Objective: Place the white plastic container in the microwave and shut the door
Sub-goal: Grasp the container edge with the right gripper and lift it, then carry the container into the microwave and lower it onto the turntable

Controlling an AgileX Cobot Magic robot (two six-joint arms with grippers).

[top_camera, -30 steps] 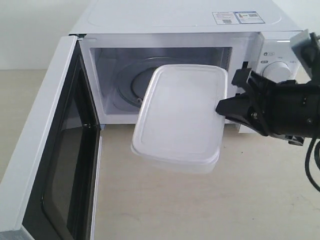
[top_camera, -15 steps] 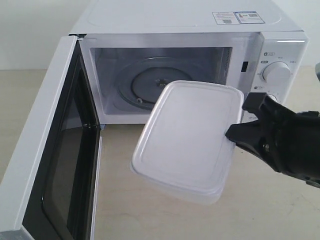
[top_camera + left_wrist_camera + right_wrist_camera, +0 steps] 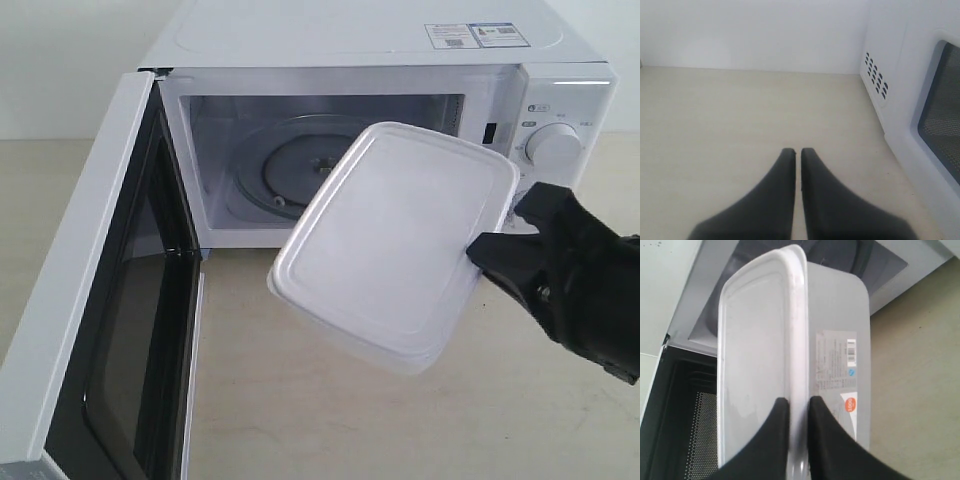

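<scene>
The white plastic container [image 3: 395, 240] hangs tilted in the air in front of the microwave [image 3: 360, 60], its lid facing the exterior camera. My right gripper [image 3: 478, 250] is shut on its rim at the right side. In the right wrist view the black fingers [image 3: 827, 435] pinch the lid's edge of the container [image 3: 765, 355], label side showing. The door [image 3: 95, 300] stands wide open at the left, and the glass turntable [image 3: 285, 165] shows inside the cavity. My left gripper [image 3: 796, 151] is shut and holds nothing, above the table beside the microwave's vented side [image 3: 890, 60].
The pale wooden table [image 3: 330, 420] runs in front of the microwave. Two dials [image 3: 553, 145] sit on the right panel just behind the container's far corner. The open door takes up the left front area.
The right gripper has moved the container to the right, tilting it more steeply. The arm has dropped lower in the exterior view. The left gripper was already shut and has not moved.
</scene>
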